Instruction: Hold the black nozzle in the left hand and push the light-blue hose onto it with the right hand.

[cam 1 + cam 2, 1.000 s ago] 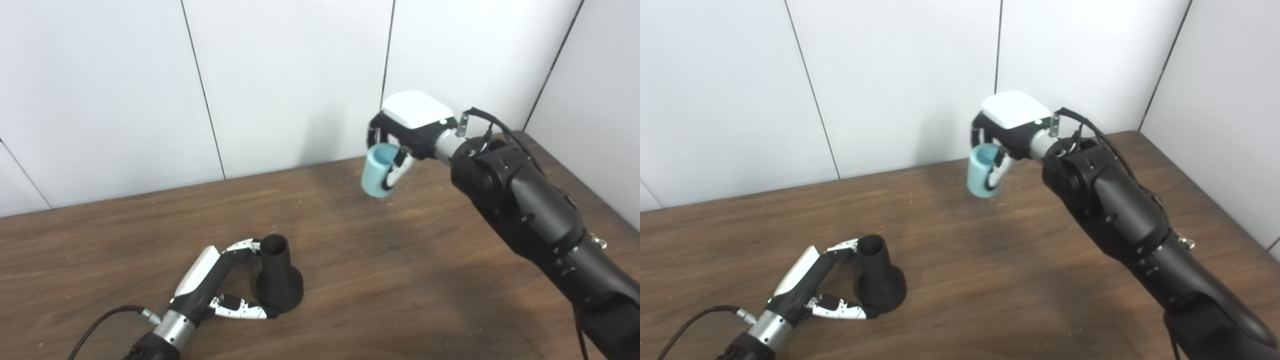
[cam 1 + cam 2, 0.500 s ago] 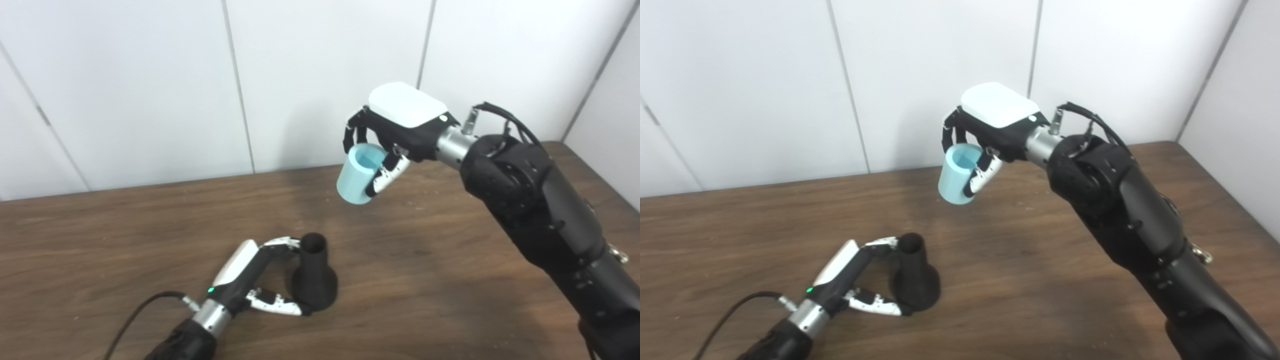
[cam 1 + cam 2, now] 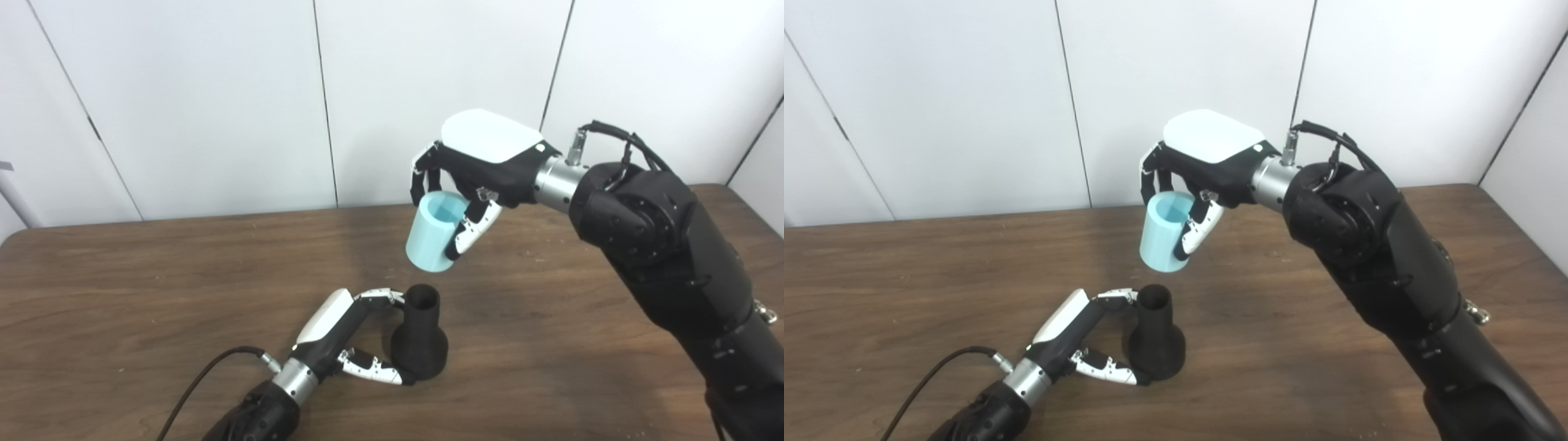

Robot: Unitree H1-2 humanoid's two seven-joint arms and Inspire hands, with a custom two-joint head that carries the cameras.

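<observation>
**Hose aloft, nozzle braced on the table**

Left robot hand [image 3: 349, 343] low on the brown wood-grain table [image 3: 153, 275], arm entering from the bottom edge. Its fingers [image 3: 383, 296] reach to the narrow upper neck of the black flared plastic nozzle [image 3: 420, 340]; its thumb lies against the wide base. Hand is grasping the nozzle, which stands upright on the table, open mouth facing up.

Right robot hand [image 3: 474, 177] held above the table, white back plate uppermost, arm coming in from the lower right. It is clenched round the short light-blue cylindrical hose piece [image 3: 432, 231], fingers over the far rim and thumb down the near side. Hose is clear of the table, tilted a little, upper opening showing a pale blue interior (the lower end cannot be seen into).

Hose hangs above and slightly behind the nozzle mouth; the two parts are apart, with a visible gap of table between them in both head views. Hose not yet on the nozzle.

A black cable [image 3: 202, 380] trails from the left wrist across the table. White panelled wall [image 3: 214, 104] behind.
</observation>
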